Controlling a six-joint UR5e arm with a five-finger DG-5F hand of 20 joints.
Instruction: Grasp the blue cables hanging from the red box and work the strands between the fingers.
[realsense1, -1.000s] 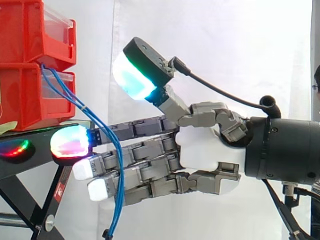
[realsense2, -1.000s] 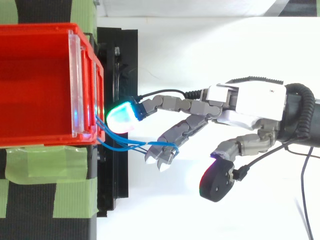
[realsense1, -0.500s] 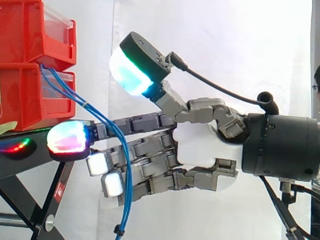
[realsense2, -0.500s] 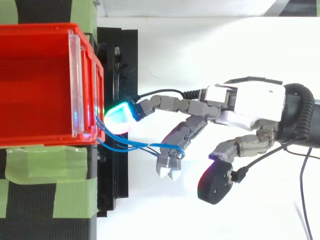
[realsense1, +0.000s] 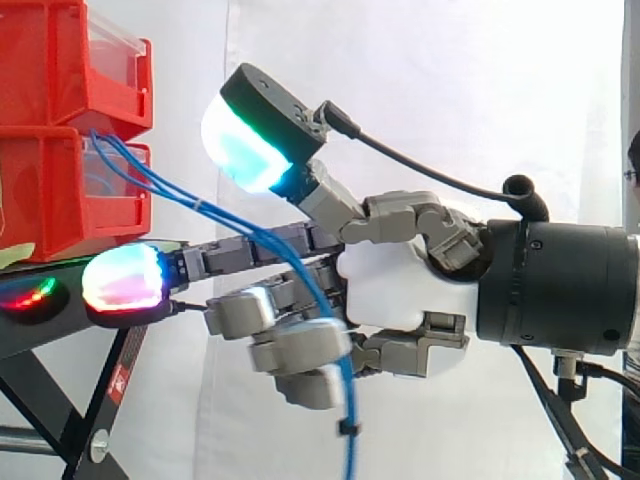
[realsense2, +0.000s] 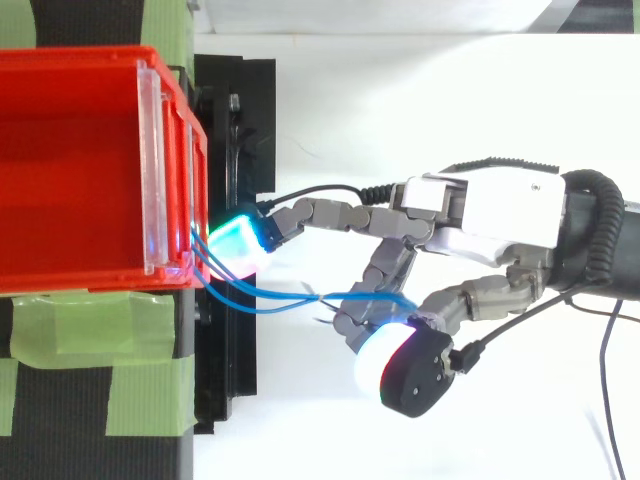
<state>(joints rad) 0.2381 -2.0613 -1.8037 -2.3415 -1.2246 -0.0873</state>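
**Lower fingers curled in on the blue strands**

Since a second ago, the lower fingers (realsense1: 300, 350) of the grey-and-white robot hand (realsense1: 400, 290) have been folded toward the palm, and the thin blue cables (realsense1: 165, 190) have been drawn rightward with them. The strands are held within that curl. They are stretched from the front of the lower red plastic bin (realsense1: 50, 190) to the fingers, and their ends hang below. One finger is kept straight, its glowing pad (realsense1: 122, 283) beside the black stand (realsense1: 40, 320).
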